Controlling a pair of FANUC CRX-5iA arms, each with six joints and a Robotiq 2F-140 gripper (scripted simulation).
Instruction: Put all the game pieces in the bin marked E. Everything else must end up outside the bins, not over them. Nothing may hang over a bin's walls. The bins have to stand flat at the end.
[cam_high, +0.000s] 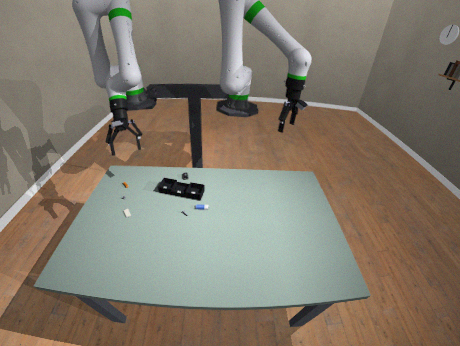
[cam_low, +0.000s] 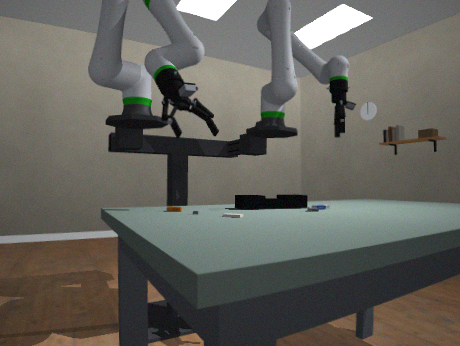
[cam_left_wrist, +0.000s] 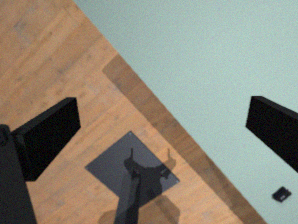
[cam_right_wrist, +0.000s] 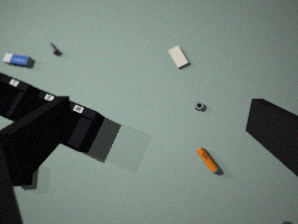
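Right gripper (cam_high: 126, 151) (cam_low: 197, 134) (cam_right_wrist: 157, 115) is standing wide open, holding and touching nothing. Its wrist view is showing pale labels that the exterior view hides on the joined black bins (cam_high: 181, 189) (cam_low: 271, 202) (cam_right_wrist: 92, 131); their letters are too blurred to read. Near the bins, an orange piece (cam_high: 125, 185) (cam_low: 174, 209) (cam_right_wrist: 207, 160), a small grey piece (cam_high: 123, 198) (cam_low: 195, 212) (cam_right_wrist: 200, 106), a cream block (cam_high: 127, 213) (cam_low: 233, 215) (cam_right_wrist: 179, 57), a thin dark item (cam_high: 184, 213) (cam_low: 312, 210) (cam_right_wrist: 56, 49) and a blue-and-white eraser (cam_high: 201, 207) (cam_low: 320, 206) (cam_right_wrist: 17, 59) are lying outside them. The top and left wrist views are showing a black block (cam_high: 185, 176) (cam_left_wrist: 281, 194) that the exterior view hides. Left gripper (cam_high: 287, 125) (cam_low: 340, 134) (cam_left_wrist: 163, 112) is also hanging wide open and empty, its arm reaching outward and its fingers pointing down; the right arm is holding its gripper tilted above table height.
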